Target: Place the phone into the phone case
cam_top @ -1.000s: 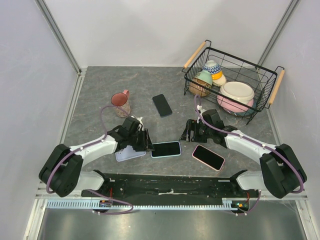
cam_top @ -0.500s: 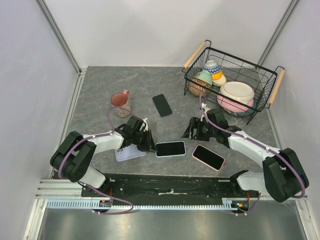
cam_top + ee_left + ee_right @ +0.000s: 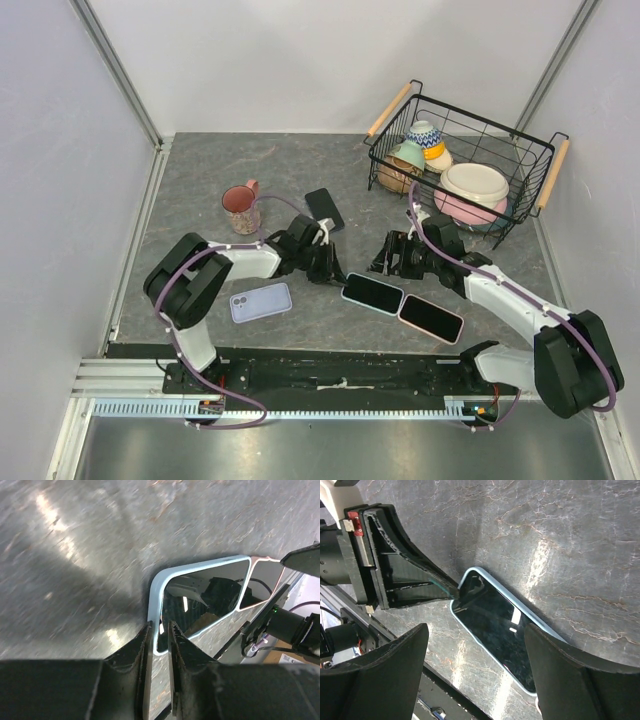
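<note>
A dark-screened phone with a light-blue rim [image 3: 372, 293] lies flat at the table's front centre, end to end with a pink-rimmed phone [image 3: 431, 317]. My left gripper [image 3: 335, 272] is at its left corner. In the left wrist view the fingers [image 3: 145, 645] are nearly closed, with the phone's corner rim [image 3: 156, 649] in the thin gap between them. My right gripper [image 3: 395, 262] is wide open and empty, just behind the phone. In the right wrist view the phone [image 3: 495, 625] lies between its open fingers. A lavender case [image 3: 260, 302], with its camera cut-out showing, lies to the left, apart from both grippers.
A black phone [image 3: 323, 210] lies behind the left gripper. A pink mug [image 3: 241, 208] stands to the left. A black wire basket [image 3: 392, 165] with bowls stands at the back right. The pink-rimmed phone also shows in the left wrist view [image 3: 262, 577].
My left gripper has moved right off the lavender case, sliding and turning the light-blue phone against the pink phone, which shifted right. The right gripper edged slightly right.
</note>
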